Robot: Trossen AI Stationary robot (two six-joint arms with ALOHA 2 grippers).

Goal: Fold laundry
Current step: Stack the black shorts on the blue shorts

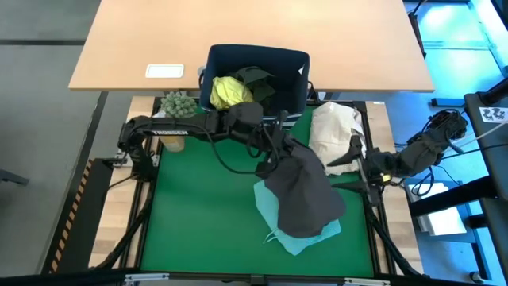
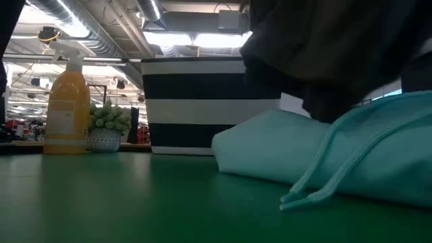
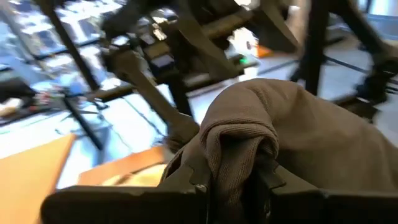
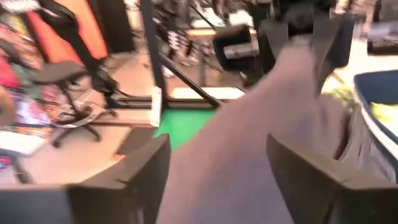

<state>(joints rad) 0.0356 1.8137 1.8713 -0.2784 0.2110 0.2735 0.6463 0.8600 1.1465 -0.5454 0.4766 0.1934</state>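
Charcoal grey garment (image 1: 305, 193) hangs lengthwise from the left gripper (image 1: 274, 153), whose jaws clamp its upper edge, draping onto the turquoise garment (image 1: 298, 226). The right gripper (image 1: 359, 165) stands alongside, jaws apart just short of its hanging cloth.

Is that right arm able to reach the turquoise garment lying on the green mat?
Probably yes: the right tool hangs open beside the turquoise garment, though the charcoal garment, held up by the left tool, drapes over most of it.

soft grey cloth garment (image 1: 305, 193), matt green mat (image 1: 202, 210)
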